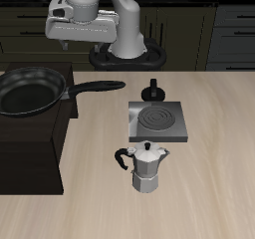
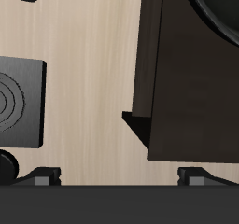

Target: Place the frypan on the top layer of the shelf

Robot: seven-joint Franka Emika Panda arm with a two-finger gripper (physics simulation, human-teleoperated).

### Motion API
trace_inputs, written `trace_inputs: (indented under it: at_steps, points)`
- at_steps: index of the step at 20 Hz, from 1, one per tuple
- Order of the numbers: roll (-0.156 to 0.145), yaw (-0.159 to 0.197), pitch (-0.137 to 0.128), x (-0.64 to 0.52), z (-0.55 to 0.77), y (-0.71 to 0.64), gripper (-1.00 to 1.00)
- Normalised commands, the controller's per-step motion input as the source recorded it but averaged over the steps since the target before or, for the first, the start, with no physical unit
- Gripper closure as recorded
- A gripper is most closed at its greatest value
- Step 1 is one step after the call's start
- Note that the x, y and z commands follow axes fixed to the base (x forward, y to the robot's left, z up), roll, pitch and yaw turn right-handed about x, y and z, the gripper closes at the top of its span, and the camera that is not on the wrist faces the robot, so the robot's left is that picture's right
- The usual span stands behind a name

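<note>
The frypan is a glossy black round pan and rests on the flat top of the dark shelf. Its long handle sticks out past the shelf's edge over the table. My gripper hangs high above the table, behind the pan's handle and clear of it. In the wrist view the gripper is open and empty, with its fingertips wide apart. That view also shows the shelf and a part of the frypan's rim.
A square grey burner plate with a spiral coil lies at mid table. A silver moka pot stands in front of it and a small black knobbed stand behind it. Dark cabinets line the back.
</note>
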Motion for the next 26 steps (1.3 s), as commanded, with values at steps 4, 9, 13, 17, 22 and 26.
trace_inputs:
  at_steps: [4, 9, 13, 17, 22, 26]
  points:
    - [-0.032, 0.013, -0.02, 0.03, 0.11, -0.43, -1.0]
    - [-0.039, 0.021, -0.006, 0.03, 0.02, -0.29, -1.0]
    - [-0.047, 0.02, -0.009, 0.03, 0.08, -0.42, -1.0]
    - [-0.044, 0.031, -0.017, 0.02, 0.1, -0.26, -1.0]
    - [-0.024, -0.001, -0.016, 0.06, 0.09, -0.07, -1.0]
    - [-0.01, -0.022, -0.007, 0.21, 0.11, -0.04, -1.0]
